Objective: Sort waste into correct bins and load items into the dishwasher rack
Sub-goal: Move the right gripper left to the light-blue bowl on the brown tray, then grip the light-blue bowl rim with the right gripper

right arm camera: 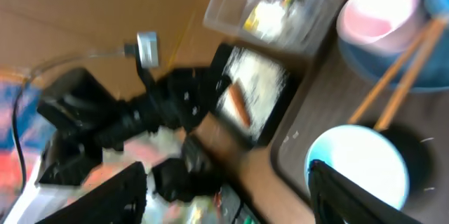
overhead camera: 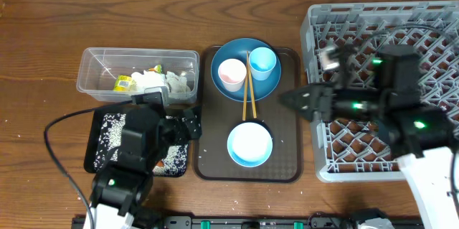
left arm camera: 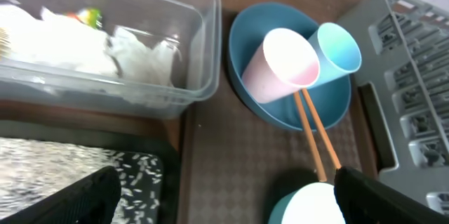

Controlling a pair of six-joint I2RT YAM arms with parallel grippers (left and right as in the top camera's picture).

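Our left claw (left arm camera: 228, 199) hangs wide open and empty; our right claw (right arm camera: 228, 196) stands open too, gripping nothing. We see the wooden chopsticks (overhead camera: 247, 92) lying from dark blue plate (overhead camera: 267, 89) to white bowl (overhead camera: 249, 145).

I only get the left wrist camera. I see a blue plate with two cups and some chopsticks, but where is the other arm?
Observer: In the overhead view the right gripper hovers over the right edge of the brown serving tray, next to the dishwasher rack, and points toward the plate.
Visitor: Is that black tray holding only rice?
Observer: No. The right wrist view shows a small orange carrot lying on the rice in the black tray.
Visitor: And the white thing cut off at the bottom of my picture?
Observer: From overhead it is a whole white bowl on the serving tray, with the chopsticks running from the plate to its rim.
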